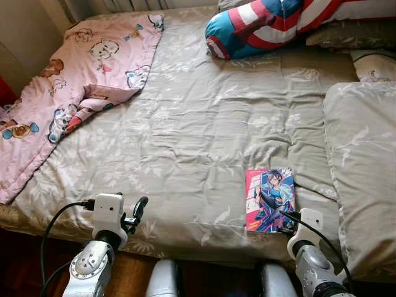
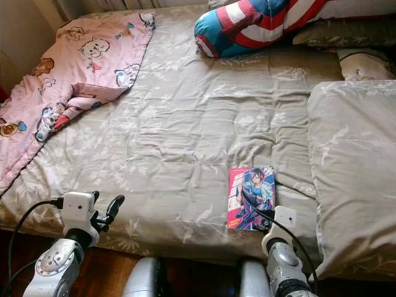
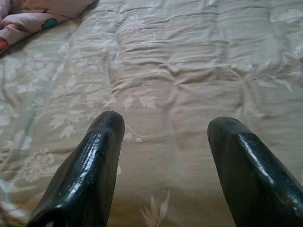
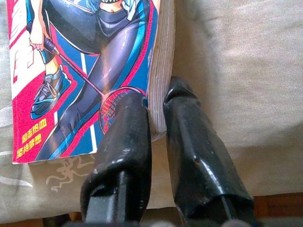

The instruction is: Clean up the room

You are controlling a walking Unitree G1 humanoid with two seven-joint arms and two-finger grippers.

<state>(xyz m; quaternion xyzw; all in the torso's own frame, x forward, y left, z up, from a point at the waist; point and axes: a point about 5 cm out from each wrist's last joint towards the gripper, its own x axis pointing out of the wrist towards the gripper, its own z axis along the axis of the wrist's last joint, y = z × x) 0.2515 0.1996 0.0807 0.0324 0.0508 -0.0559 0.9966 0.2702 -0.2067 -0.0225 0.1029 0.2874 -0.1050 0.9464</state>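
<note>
Manga book (image 1: 270, 200) with a bright red and blue cover is lying flat on the bed (image 1: 198, 124), near its near edge and right of centre, just beside the grey pillow (image 1: 362, 167) at the right. Right end effector (image 4: 156, 106) is pinching the book's near right corner, its 2 black fingers (image 4: 125, 142) closing narrowly on the cover and the page edges, 1 finger lying on top of the cover and the other against the side of the pages. Left end effector (image 3: 163, 125) is hovering over the beige floral bedspread at the near left, its fingers standing wide apart and holding nothing. Pink cartoon blanket (image 1: 68, 86) is lying crumpled across the far left corner of the bed. Red, white and blue striped cushion (image 1: 266, 25) is resting at the far side, well apart from the book.
</note>
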